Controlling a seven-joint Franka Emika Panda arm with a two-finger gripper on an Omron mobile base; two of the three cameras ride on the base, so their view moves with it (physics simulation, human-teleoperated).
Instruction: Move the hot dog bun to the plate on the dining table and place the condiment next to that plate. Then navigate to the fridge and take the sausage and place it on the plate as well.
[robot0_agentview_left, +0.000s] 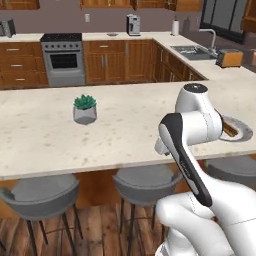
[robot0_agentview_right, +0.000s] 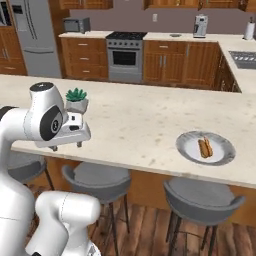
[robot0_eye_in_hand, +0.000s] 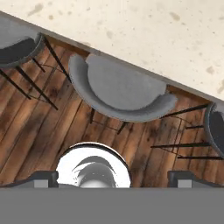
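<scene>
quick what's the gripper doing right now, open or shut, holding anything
Gripper: open and empty, its dark fingertips spread wide above the grey bar stool and wooden floor.

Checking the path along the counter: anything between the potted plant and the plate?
Nothing. In the right base view the stretch of countertop from the potted plant to the plate, which holds the hot dog bun, is bare.

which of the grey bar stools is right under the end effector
The middle grey cushioned bar stool, tucked under the beige stone counter edge. It sits centred below the open end effector; the other two stools show just at the picture's sides.
</scene>
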